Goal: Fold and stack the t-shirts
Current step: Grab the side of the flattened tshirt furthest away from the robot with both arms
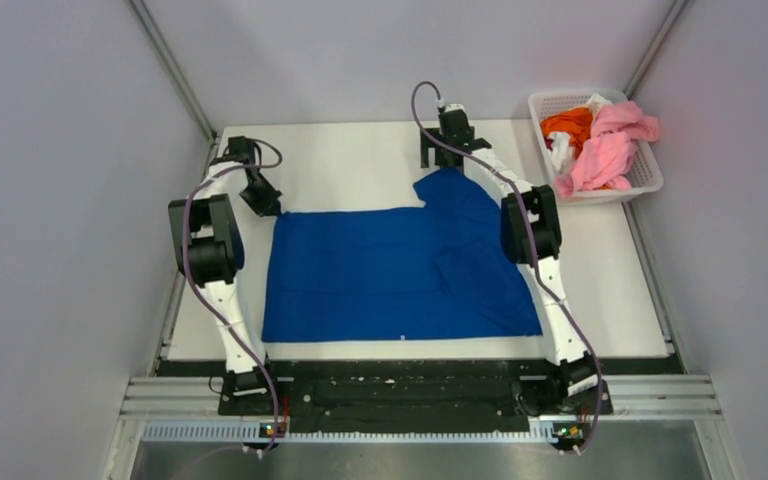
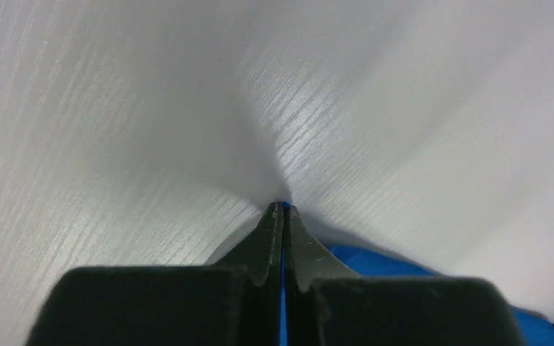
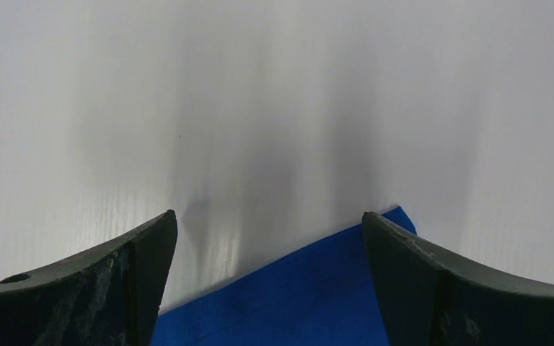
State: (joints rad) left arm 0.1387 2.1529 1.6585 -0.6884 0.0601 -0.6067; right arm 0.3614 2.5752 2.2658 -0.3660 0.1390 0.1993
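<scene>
The royal blue t-shirt (image 1: 400, 268) lies spread flat on the white table, plain side up, no print showing. My left gripper (image 1: 265, 203) is at its far left corner, shut on the blue cloth; in the left wrist view a thin blue strip (image 2: 284, 288) shows between the closed fingers (image 2: 270, 238). My right gripper (image 1: 441, 160) is open just past the shirt's far right part, a flap that sticks out toward the back. In the right wrist view the blue cloth (image 3: 310, 288) lies between the open fingers (image 3: 137, 274). Pink, orange and white tees (image 1: 600, 140) lie in the basket.
A white lattice basket (image 1: 648, 172) stands at the back right corner of the table. Grey walls close in on the left, back and right. Bare table (image 1: 350, 160) shows behind the shirt and to its right (image 1: 600, 280).
</scene>
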